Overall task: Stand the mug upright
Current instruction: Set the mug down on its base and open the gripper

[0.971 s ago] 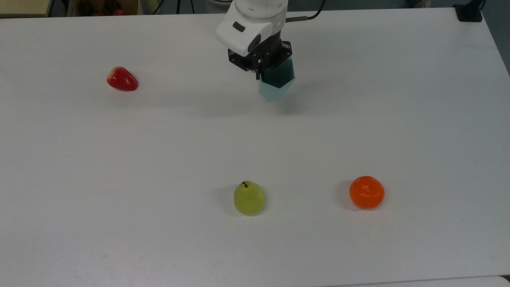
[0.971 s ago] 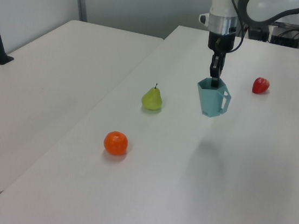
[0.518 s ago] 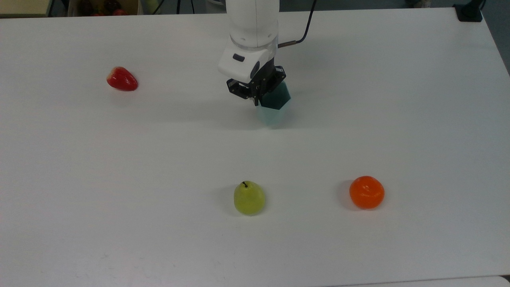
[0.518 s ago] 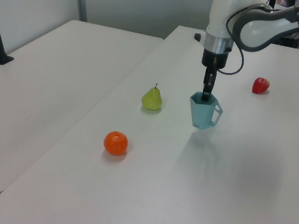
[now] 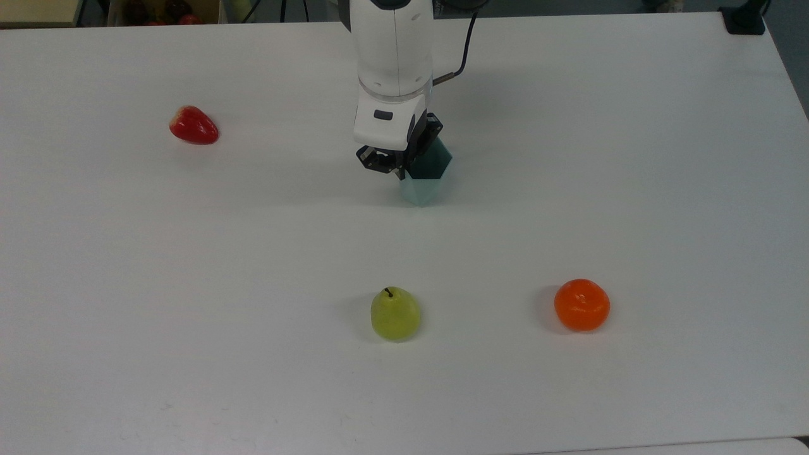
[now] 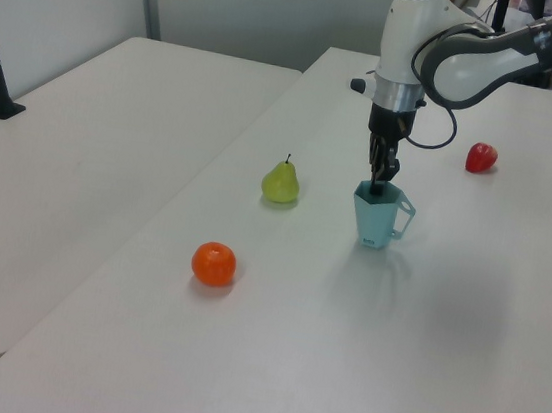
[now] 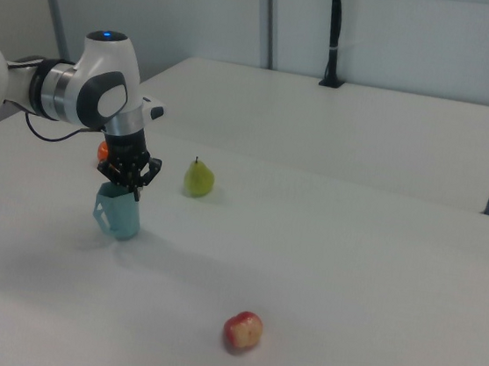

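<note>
Blue-green mug (image 6: 378, 217) stands upright, gripper (image 6: 376, 186) pinching its rim.

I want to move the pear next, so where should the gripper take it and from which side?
Grip the pear across its wide lower body, coming straight down from above. It stands upright with its stem up and open table all around it, so nothing blocks the fingers on either side.

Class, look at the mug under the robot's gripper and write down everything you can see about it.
The pale blue-green matte mug has angular faceted sides, a rim that looks hexagonal around a dark inside, a narrower base and an angular handle on the left view's right. It stands upright, mouth up, its base at or just above the white table. The black two-finger gripper grips its rim from above, one finger inside. It stands apart from the fruits.
</note>
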`<state>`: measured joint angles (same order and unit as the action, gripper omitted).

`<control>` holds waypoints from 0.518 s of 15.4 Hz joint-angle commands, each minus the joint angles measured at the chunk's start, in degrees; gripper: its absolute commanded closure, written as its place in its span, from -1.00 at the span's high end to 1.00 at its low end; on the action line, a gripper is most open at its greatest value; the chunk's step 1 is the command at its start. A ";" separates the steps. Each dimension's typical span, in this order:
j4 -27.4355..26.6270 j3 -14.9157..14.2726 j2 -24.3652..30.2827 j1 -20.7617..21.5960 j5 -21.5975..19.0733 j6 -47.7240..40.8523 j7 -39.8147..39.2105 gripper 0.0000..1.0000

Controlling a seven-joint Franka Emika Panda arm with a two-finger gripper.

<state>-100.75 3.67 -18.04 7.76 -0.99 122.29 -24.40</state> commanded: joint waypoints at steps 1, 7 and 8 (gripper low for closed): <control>-0.50 -0.59 -0.76 0.50 -0.95 2.25 -2.06 -0.69; 0.20 -0.76 -0.68 0.33 -0.86 1.99 -2.23 -0.45; 0.20 -1.20 -0.34 0.33 -0.86 1.64 -1.97 -0.24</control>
<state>-100.58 3.67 -19.20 7.72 -0.99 123.72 -24.84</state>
